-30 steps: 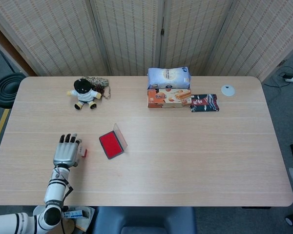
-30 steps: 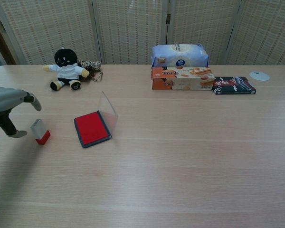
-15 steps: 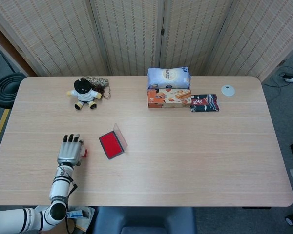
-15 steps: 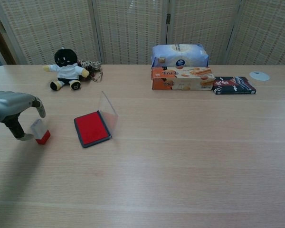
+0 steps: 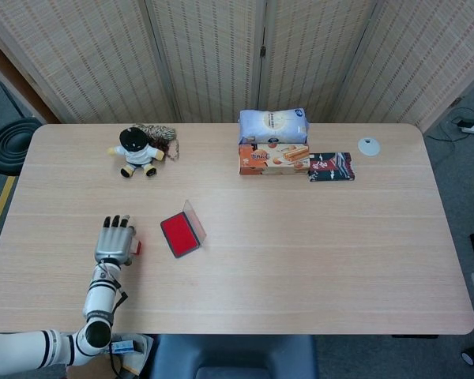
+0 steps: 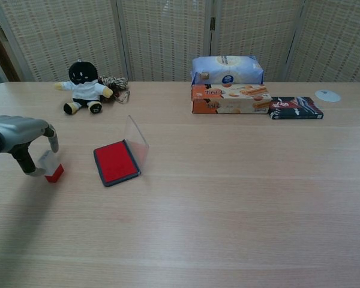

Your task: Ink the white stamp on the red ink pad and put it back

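The left hand (image 6: 25, 139) is at the left side of the worktop (image 6: 228, 198), curved over the white stamp (image 6: 50, 165). In the chest view its thumb and one finger stand on the two sides of the stamp, very close to it, but I cannot tell if they already press it or only surround it. The stamp stands upright on the worktop, with its red base down. In the head view, the hand (image 5: 114, 244) covers most of the stamp and only a small red part (image 5: 137, 247) shows at its right edge.

The red ink pad (image 6: 116, 161) lies just beside the stamp, to its right, apart from it. Its clear lid (image 6: 136, 140) is open and stands up at the right edge.

At the back of the worktop there is a plush doll (image 6: 84, 87), a white bag of snacks (image 6: 227, 69), an orange biscuit box (image 6: 230, 99) in front of the bag, a dark packet (image 6: 296, 108) and a small white disc (image 6: 327, 95).

The right hand is not seen in either view.
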{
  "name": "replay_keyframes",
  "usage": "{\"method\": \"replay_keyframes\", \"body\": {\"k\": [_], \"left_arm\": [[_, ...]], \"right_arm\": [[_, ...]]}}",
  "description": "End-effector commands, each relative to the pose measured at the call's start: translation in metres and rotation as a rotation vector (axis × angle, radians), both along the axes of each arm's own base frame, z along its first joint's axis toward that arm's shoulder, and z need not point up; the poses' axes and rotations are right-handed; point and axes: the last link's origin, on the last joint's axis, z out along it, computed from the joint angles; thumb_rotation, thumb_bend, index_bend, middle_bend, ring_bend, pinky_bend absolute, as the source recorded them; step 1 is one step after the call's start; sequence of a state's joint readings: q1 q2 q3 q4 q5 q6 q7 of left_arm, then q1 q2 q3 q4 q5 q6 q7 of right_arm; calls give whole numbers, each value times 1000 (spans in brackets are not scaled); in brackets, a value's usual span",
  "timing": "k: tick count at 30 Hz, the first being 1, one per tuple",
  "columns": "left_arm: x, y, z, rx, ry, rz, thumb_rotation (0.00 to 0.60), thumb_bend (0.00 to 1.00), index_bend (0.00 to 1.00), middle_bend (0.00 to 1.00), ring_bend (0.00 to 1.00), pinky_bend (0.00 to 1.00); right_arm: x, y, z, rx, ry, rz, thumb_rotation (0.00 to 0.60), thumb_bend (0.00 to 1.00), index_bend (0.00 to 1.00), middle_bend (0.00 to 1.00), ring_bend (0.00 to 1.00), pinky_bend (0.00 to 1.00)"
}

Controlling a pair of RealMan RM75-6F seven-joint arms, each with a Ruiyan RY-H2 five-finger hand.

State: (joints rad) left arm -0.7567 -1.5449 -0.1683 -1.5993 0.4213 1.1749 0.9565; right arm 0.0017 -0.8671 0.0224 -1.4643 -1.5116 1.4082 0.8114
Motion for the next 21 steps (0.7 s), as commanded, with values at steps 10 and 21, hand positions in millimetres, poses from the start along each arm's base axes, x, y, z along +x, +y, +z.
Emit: {"method": "replay_keyframes", "body": {"k": [10, 21], "left_arm": [[-4, 7, -1, 2, 1, 7, 600, 297, 378, 94, 0, 0], [-6, 10, -1, 7, -3, 10, 600, 297, 466, 204, 5, 0]], "right_arm": [[0, -1, -2, 6, 8, -6, 600, 367, 20, 0, 0, 0], [-1, -3, -3, 6, 12, -13, 600, 367, 20, 0, 0, 0]]}}
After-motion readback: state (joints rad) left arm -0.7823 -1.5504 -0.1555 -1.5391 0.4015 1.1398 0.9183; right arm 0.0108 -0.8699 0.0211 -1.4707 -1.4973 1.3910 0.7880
